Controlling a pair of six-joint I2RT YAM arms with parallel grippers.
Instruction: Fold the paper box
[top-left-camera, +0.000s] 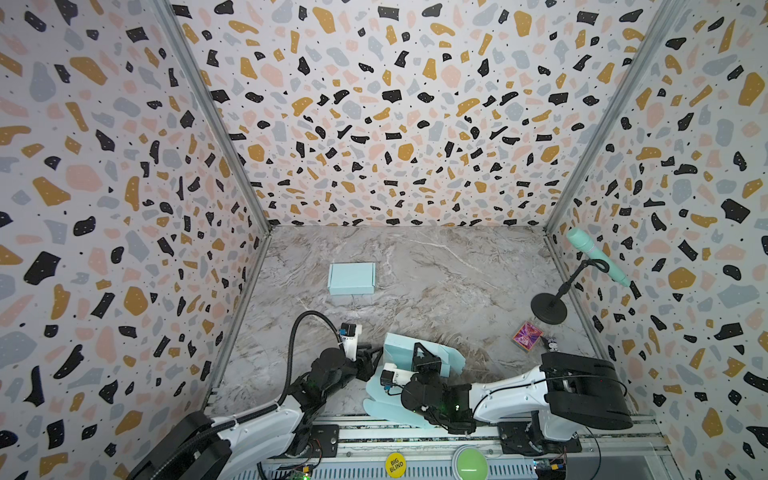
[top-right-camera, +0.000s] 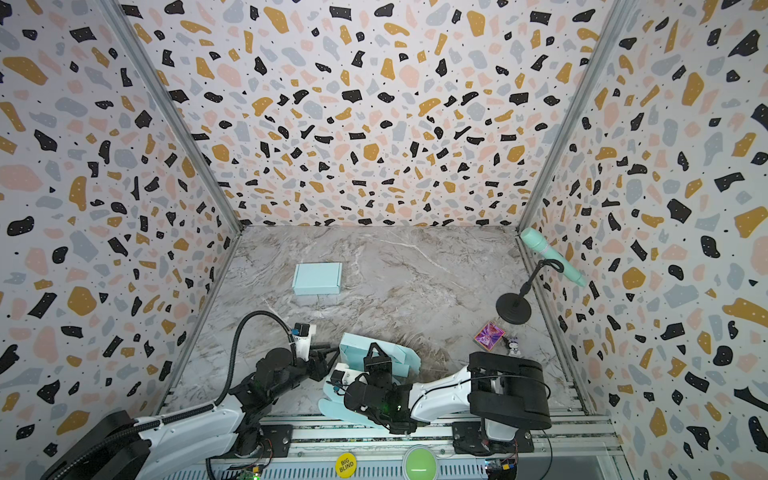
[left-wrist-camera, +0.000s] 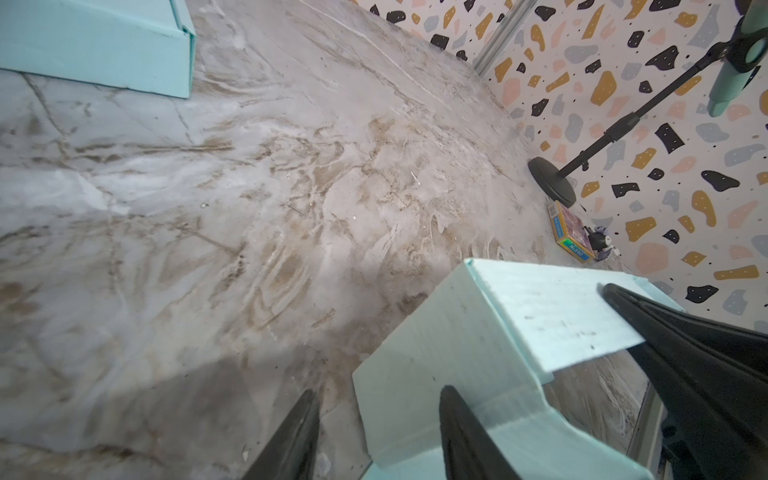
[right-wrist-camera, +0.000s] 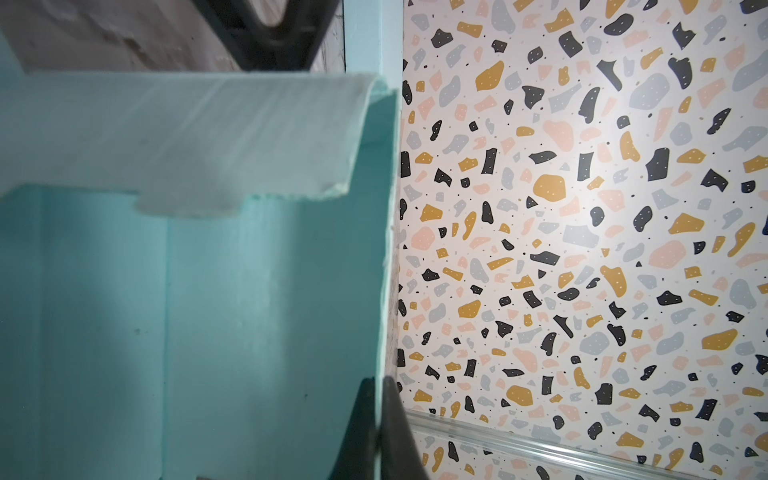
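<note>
Terrazzo-patterned walls (top-left-camera: 395, 104) close in three sides of the cell, joined at the corners by aluminium posts. The floor of it is a grey-and-tan marble-look tabletop (top-left-camera: 449, 274), ending at a metal front rail (top-left-camera: 415, 436) where both arms are mounted.

The half-folded, pale blue paper box (top-left-camera: 399, 349) sits at the near middle of the tabletop, just in front of the rail. The right gripper (right-wrist-camera: 379, 384) reaches over it from the right, and its jaws are pinched together on the thin edge of one raised side wall. The left gripper (left-wrist-camera: 378, 397) is at the box's left end with its jaws apart: in the left wrist view one finger (left-wrist-camera: 453, 415) lies across the outer face of a wall and the other finger (left-wrist-camera: 299, 424) is over bare tabletop. The box's length runs roughly left to right, along the rail. Its raised walls are on the far part and its loose rounded flaps lie flat toward the rail, partly hidden under the right arm.

A closed box (top-left-camera: 352, 278) of the same blue lies well apart, farther back and left, with its long side parallel to the back wall. A mint microphone (top-left-camera: 596, 255) leans on a black stand (top-left-camera: 548, 307) by the right wall. Near the stand's base is a pink-purple card packet (top-left-camera: 528, 336), with a tiny dark figurine (top-left-camera: 550, 345) just beside it. A green button (top-left-camera: 471, 461) and a yellow button (top-left-camera: 395, 464) reading "BIG BLIND" sit on the rail.
</note>
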